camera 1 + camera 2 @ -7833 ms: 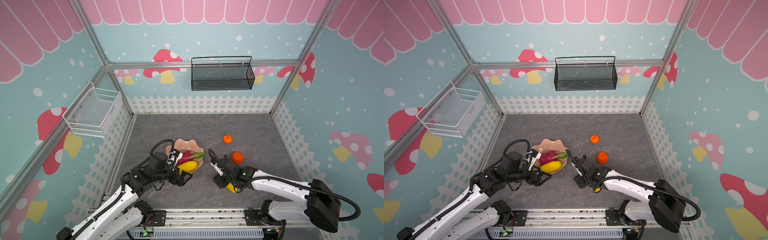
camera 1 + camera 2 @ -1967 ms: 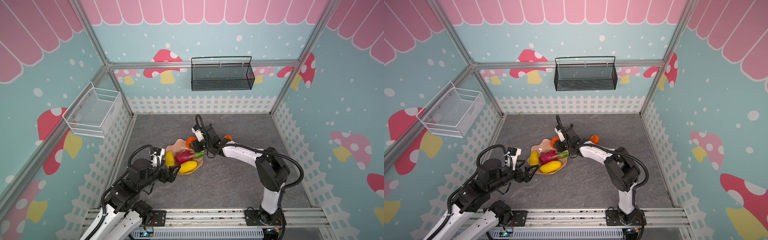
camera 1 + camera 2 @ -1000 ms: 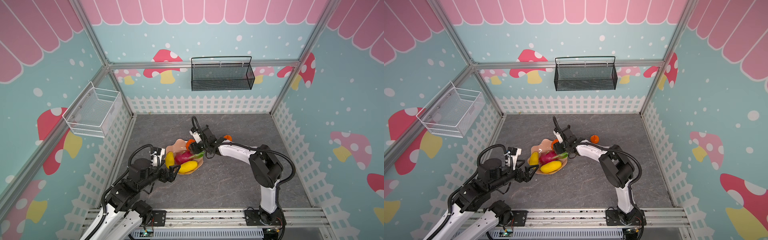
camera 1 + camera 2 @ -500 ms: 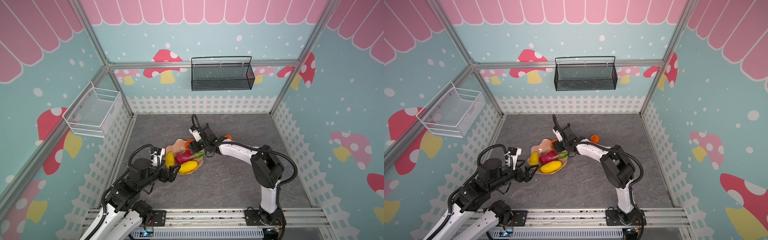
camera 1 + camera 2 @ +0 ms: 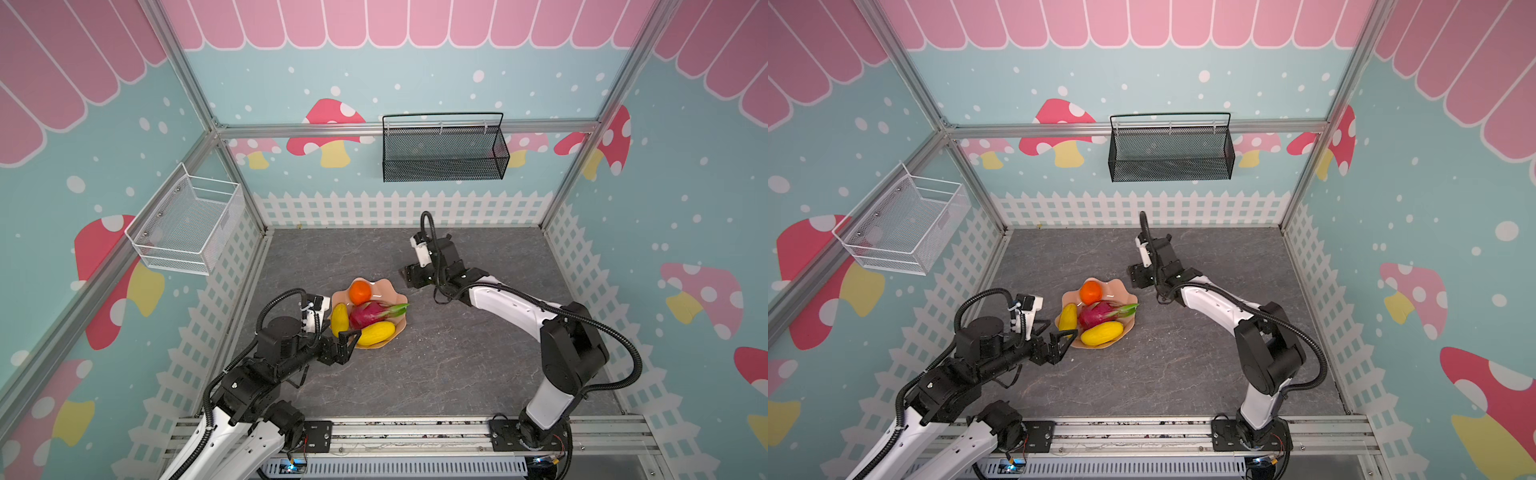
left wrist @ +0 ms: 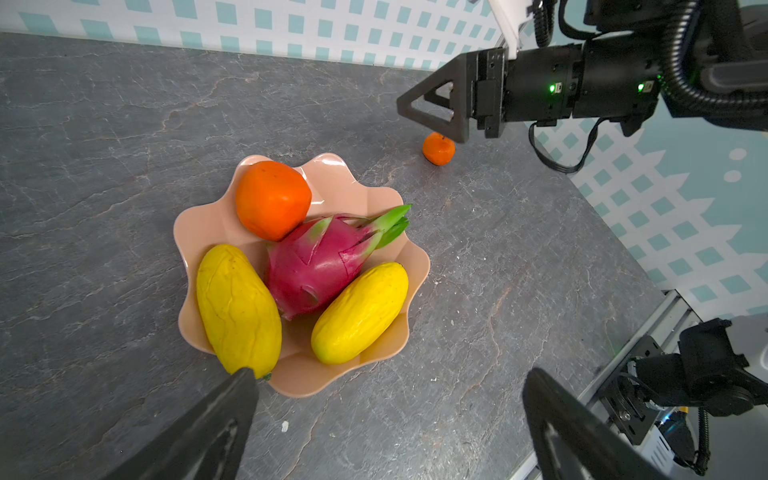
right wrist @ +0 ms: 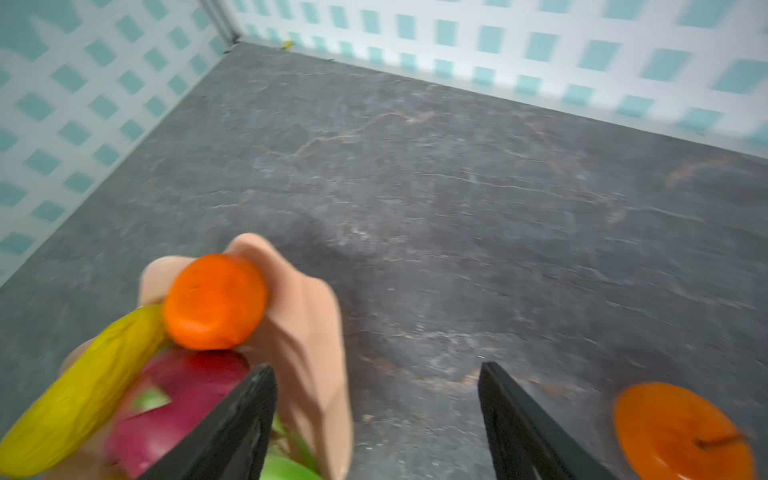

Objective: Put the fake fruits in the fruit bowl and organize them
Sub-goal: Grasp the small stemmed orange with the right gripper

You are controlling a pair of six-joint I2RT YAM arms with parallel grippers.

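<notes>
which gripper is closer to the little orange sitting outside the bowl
Right. The right gripper hangs open just beside the little orange; the left gripper sits across the fruit bowl from it.

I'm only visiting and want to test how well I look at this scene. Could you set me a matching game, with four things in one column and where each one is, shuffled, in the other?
Things
1. larger orange fruit
2. smaller orange fruit
3. dragon fruit
4. black mesh basket

Places
A. hung on the back wall
B. on the table, outside the fruit bowl
C. in the bowl, between the two yellow fruits
D. in the bowl, on its side nearest the back wall

Pairs: 1-D, 2-B, 3-C, 4-A
</notes>
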